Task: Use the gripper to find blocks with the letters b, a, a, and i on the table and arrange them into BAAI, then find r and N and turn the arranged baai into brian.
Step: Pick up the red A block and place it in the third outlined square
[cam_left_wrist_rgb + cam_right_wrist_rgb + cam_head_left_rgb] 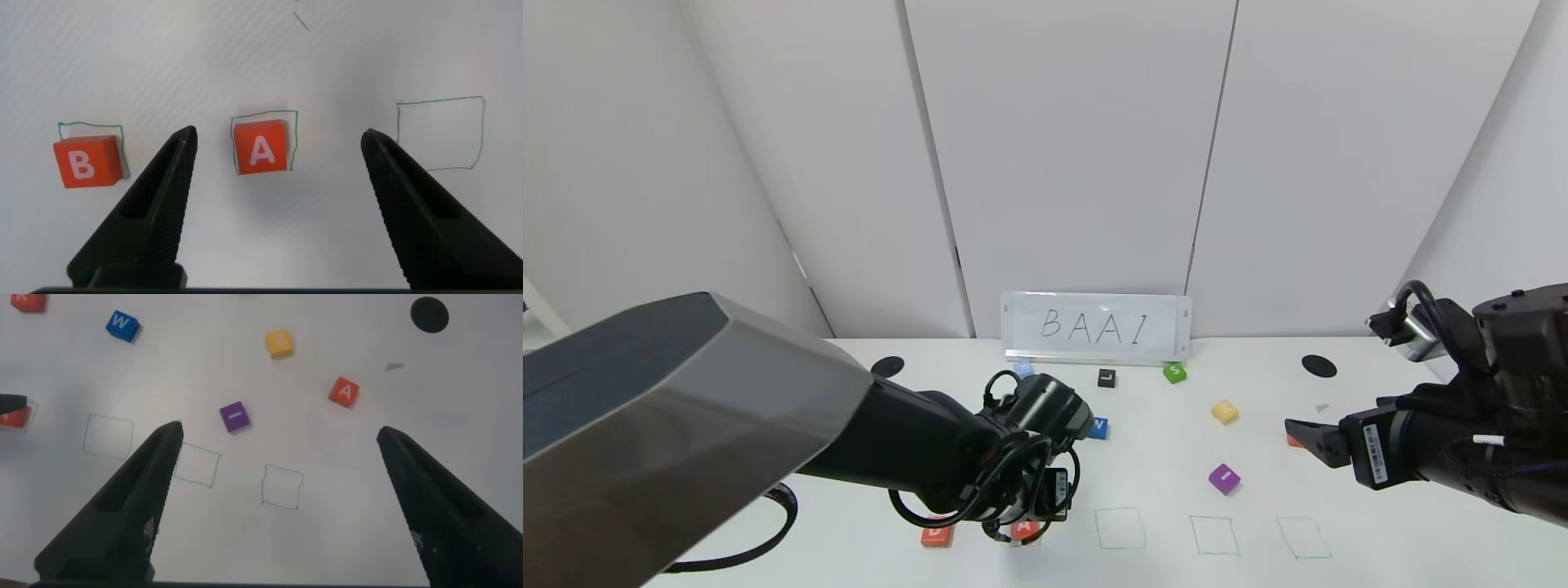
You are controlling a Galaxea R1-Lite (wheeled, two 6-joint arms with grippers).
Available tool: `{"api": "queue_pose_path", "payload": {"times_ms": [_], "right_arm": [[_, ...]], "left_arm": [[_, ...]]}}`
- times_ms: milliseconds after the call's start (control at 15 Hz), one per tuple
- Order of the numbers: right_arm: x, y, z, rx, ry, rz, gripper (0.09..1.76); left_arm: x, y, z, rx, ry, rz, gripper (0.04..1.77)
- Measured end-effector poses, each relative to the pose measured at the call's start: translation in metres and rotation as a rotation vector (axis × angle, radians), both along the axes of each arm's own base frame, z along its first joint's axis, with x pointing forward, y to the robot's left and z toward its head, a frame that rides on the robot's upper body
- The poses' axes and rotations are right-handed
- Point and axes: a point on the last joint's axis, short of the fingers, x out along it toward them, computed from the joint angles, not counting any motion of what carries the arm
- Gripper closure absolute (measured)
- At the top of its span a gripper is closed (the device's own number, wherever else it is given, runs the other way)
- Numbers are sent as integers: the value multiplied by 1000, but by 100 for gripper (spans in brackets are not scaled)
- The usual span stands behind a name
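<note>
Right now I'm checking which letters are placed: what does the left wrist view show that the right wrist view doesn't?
Only the left wrist view shows the B block at its green square; both show an A block in the next square, between the open left gripper jaws. Only the right wrist view shows the second A block, the purple I block, the blue W block, a yellow block. Both show the white table with empty green squares.

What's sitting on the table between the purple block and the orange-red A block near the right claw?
Nothing: in the right wrist view, the white table is bare between the purple block and the orange-red A block.
</note>
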Motion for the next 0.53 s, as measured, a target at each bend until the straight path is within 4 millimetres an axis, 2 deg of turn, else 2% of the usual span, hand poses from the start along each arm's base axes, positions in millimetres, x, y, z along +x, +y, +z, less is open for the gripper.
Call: {"api": "queue_pose_path", "payload": {"times_ms": [200,533], "right_arm": [[2,-1,2,10,-6,-6,14],[12,-3,-5,12,31,-44,14]], "left_arm": [[-3,9,31,-35,-68,-23,28],[-6,56,82,-83,-146,-121,19]]}}
